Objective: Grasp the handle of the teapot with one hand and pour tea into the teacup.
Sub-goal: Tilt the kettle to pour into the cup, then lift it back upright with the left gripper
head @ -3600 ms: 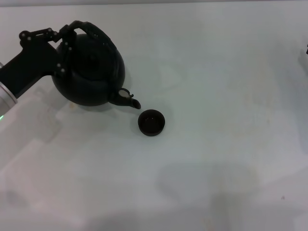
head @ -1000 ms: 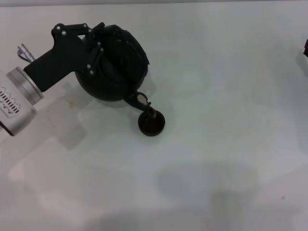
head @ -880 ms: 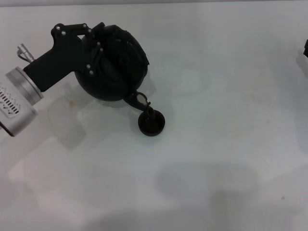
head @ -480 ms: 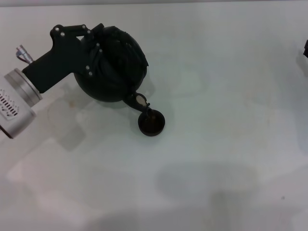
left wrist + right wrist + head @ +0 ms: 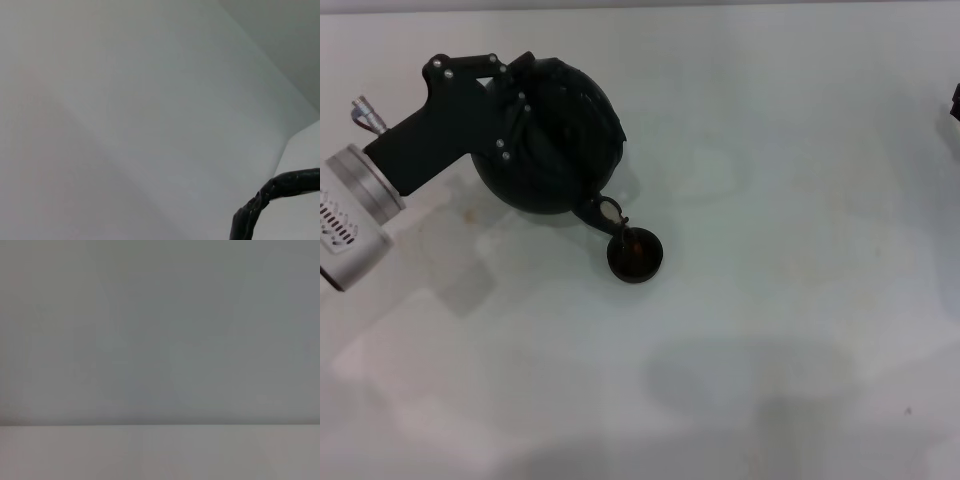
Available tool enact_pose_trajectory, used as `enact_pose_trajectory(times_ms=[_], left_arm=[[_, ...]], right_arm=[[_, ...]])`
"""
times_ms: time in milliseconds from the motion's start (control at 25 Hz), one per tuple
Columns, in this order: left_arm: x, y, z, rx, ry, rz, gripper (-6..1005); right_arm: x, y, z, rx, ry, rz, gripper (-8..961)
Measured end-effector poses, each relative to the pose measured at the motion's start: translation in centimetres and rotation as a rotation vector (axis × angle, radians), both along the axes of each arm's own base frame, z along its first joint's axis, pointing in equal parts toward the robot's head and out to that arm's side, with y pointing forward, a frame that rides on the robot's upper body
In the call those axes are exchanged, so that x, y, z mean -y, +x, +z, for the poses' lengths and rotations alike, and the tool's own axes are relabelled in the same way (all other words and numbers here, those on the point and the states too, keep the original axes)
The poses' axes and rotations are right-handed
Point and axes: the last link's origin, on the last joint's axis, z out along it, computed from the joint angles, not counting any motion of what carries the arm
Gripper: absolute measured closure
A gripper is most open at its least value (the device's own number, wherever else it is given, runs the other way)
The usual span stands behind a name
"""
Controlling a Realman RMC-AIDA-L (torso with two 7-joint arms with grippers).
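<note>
Since 3.6 s ago: teapot (image 5: 555,140) has travelled right and tipped over; spout, then short of the teacup (image 5: 636,256), is now over it. Last half second: almost no shift.

Teapot held off the worktop (image 5: 800,200), rolled forward, spout (image 5: 603,214) pointing down, tip over cup's far-left rim. Reddish-brown glint inside cup. Cup stands on worktop just right of and below pot body.

Left end effector (image 5: 510,75) at pot's upper left, pinching the handle (image 5: 272,192); the strap crosses a corner of the left wrist view.

Right end effector: only a dark sliver at far right edge of head view; finger state cannot be told.
</note>
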Motion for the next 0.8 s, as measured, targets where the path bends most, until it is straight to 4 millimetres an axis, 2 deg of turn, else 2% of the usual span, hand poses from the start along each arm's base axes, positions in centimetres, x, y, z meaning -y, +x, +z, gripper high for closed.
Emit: enact_pose_trajectory(times_ms=[800], left_arm=[[-0.1, 0.06, 0.11, -0.016, 0.0, -0.014, 895]], right_arm=[[-0.02, -0.02, 0.02, 0.0, 0.0, 0.001, 108]])
